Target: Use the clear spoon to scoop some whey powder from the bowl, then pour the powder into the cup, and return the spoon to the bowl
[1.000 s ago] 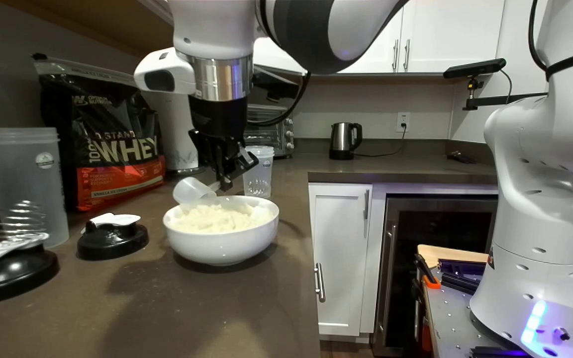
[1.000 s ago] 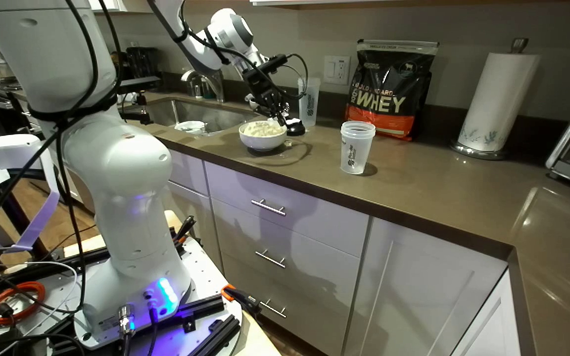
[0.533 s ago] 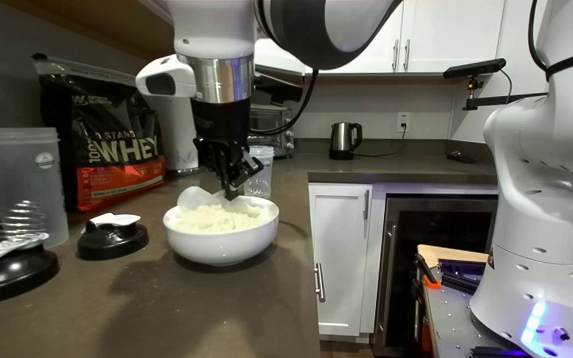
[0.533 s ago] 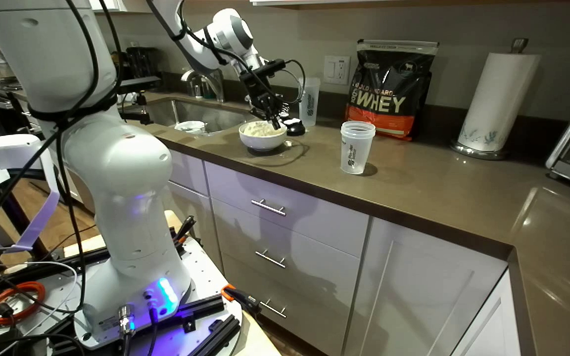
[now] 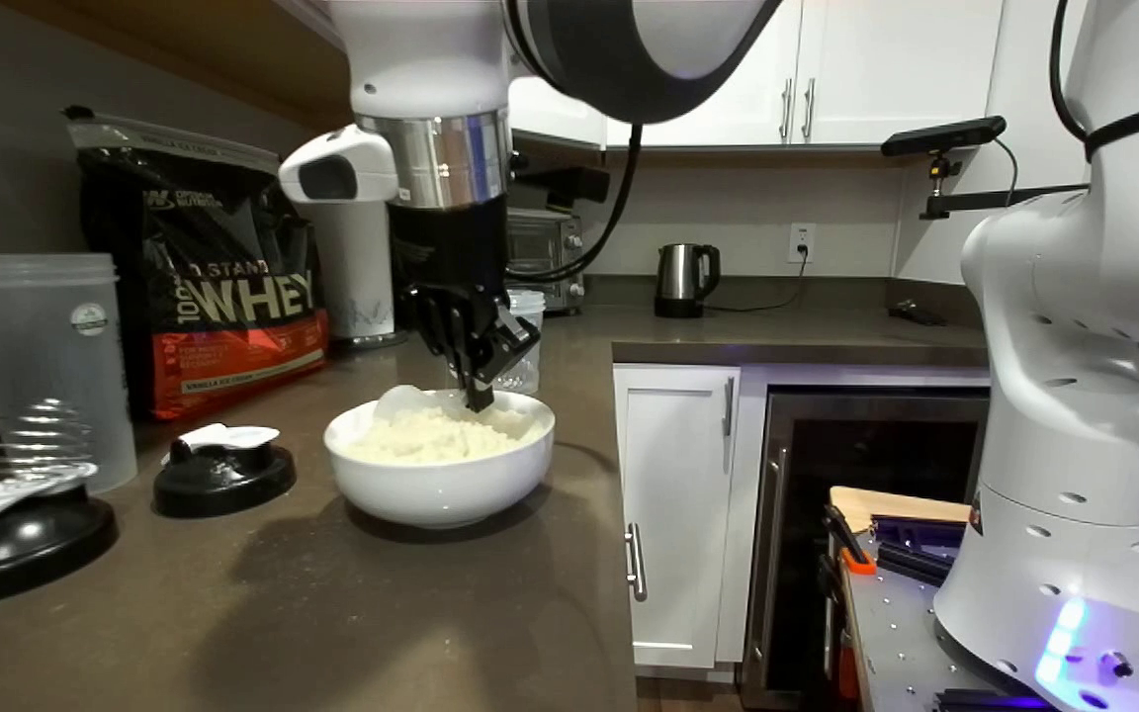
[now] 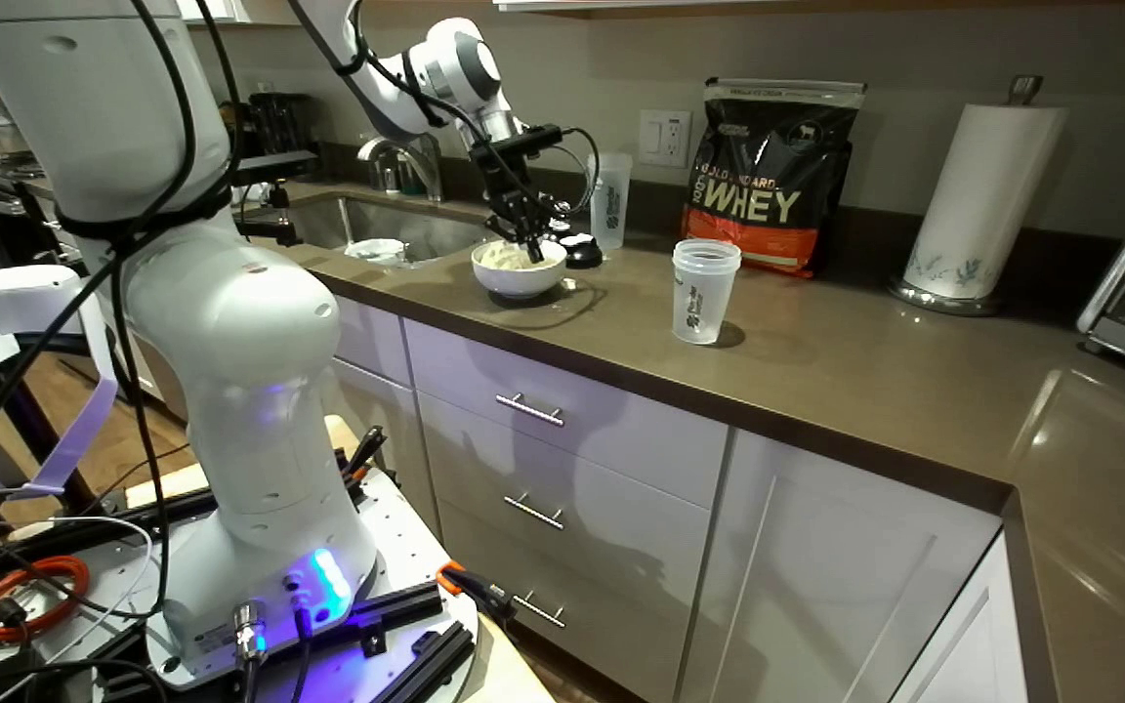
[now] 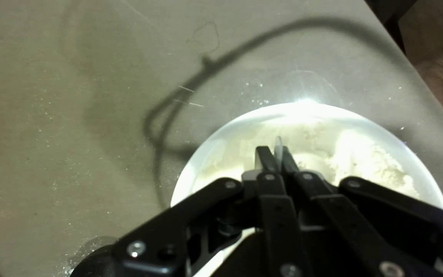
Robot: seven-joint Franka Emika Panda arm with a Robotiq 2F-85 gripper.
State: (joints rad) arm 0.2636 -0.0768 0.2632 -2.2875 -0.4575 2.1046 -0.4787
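Observation:
The white bowl (image 5: 441, 494) stands on the counter, filled with off-white whey powder (image 5: 421, 442). It also shows in an exterior view (image 6: 520, 283) and under the fingers in the wrist view (image 7: 431, 188). My gripper (image 5: 476, 400) points down into the bowl, fingertips just above the powder. It is shut on the clear spoon's handle (image 7: 278, 148). The spoon's scoop (image 5: 403, 400) is tilted inside the bowl at the far side, its lower part hidden by the powder heap. The clear cup (image 6: 702, 298) stands upright apart from the bowl; in an exterior view it (image 5: 527, 368) is partly behind the gripper.
Black lids (image 5: 223, 480) lie near the bowl. A tall shaker tumbler (image 5: 45, 366), a black WHEY bag (image 6: 768, 181) and a paper towel roll (image 6: 982, 205) stand along the wall. A sink (image 6: 406, 234) is beyond the bowl. The counter edge runs close to the bowl.
My gripper has moved down and across the bowl, away from the lids and bag. The spoon has gone from above the rim down into the powder. Bowl and cup have not moved.

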